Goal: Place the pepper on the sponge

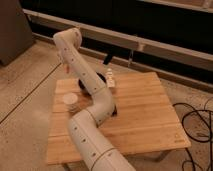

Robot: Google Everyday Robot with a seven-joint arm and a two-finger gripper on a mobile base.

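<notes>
- My gripper (111, 81) is held up, seen beyond the far-left edge of the wooden table (150, 115). It is at the end of the white arm (75, 55), which loops up and comes back down. I cannot tell whether it is spread, pressed together or pinching something.
- I cannot pick out the pepper with any certainty. Nothing on the bare wood reads plainly as one, and the arm hides a strip of the table.
- A dark flat thing (114, 111) lies on the table right beside the arm's bend, far from the gripper. It may be the sponge, but I cannot confirm that.
- A pale round thing (71, 101) stands on the left part of the table, apart from the dark one.
- My judgement is that nothing visibly rests on the dark thing, so I see no pepper lying on a sponge. Whether the pepper is at the gripper or hidden behind the arm, I cannot settle.
</notes>
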